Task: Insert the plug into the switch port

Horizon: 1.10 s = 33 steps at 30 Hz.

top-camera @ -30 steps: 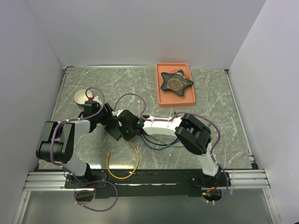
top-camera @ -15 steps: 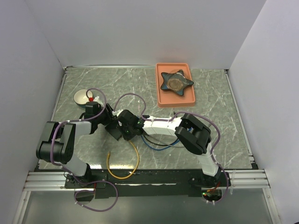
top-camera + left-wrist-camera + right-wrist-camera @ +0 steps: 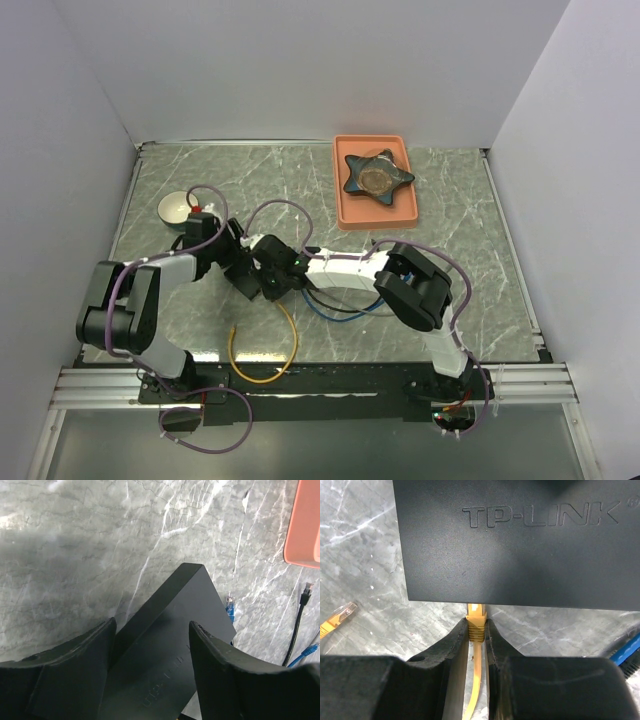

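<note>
The black switch box lies on the table between my two grippers. In the left wrist view my left gripper is open at the box with one finger at the far long side and the other over its top. My right gripper is shut on the yellow plug. The plug's tip meets the near edge of the box, which is marked TP-LINK. The row of ports is hidden under that edge. The yellow cable loops toward the front. In the top view the left gripper and the right gripper meet at the box.
An orange tray with a dark star-shaped object stands at the back. A white bowl is at the back left. Blue and black cables lie right of the box. A loose yellow plug and a blue plug lie nearby.
My left gripper has opened slightly wider at the box. The right gripper, plug and box stay almost where they were.
</note>
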Motion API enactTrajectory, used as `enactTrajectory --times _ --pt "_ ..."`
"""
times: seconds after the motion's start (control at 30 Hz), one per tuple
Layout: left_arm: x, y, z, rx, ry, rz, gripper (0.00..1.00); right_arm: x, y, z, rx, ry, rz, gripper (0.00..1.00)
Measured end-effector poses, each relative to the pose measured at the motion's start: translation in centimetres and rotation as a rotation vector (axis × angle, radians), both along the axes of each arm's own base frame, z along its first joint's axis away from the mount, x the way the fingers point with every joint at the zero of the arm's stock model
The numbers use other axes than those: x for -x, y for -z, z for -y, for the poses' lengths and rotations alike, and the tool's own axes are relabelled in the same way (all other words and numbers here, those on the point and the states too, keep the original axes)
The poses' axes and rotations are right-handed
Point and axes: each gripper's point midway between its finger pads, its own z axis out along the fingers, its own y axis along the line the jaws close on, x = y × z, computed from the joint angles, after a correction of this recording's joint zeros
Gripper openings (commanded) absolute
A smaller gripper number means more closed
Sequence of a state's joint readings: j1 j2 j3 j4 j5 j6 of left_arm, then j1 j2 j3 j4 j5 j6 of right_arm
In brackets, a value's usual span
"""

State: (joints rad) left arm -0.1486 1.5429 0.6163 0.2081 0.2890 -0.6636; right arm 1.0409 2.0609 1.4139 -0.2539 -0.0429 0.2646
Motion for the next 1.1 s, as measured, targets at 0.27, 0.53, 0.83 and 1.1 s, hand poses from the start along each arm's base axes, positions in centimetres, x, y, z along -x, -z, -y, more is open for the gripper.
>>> enactTrajectory --times 0.27,0.53,0.83,1.1 --pt "-0.9 -0.3 0.0 -0.021 0.002 -0.076 0.8 -0.5 0.0 -0.3 -0.045 0.024 0.009 0.3" --pt "-0.9 -0.4 -1.1 -0.064 -0.042 -0.138 0.93 -1.7 -1.0 1.1 -0.077 0.089 0.053 0.77" --pt "-1.1 -10.2 -3.9 -0.129 -0.158 0.047 0.99 -1.2 -7.5 3.5 -0.152 0.113 0.137 0.99" --pt "-1.8 -27.4 -1.7 0.085 -0.155 0.465 0.96 -1.9 -15.8 5.9 -0.248 0.176 0.282 0.99"
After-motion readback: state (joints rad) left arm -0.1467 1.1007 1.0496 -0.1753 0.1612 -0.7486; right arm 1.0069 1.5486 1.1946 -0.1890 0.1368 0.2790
